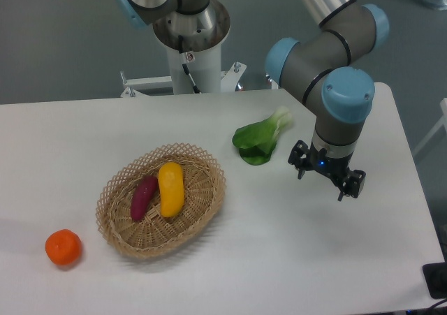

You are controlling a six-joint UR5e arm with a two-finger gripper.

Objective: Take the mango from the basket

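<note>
The mango, smooth and yellow-orange, lies in the middle of the tan wicker basket on the left half of the table. A dark purple-red oblong vegetable lies beside it on its left, touching it. My gripper hangs over the right part of the table, well to the right of the basket and apart from it. Its fingers point down and are spread wide open, so the gap between them shows. It holds nothing that I can see.
A green leafy vegetable lies between the basket and the gripper. A round orange fruit sits near the front left. The arm's base stands at the back edge of the white table.
</note>
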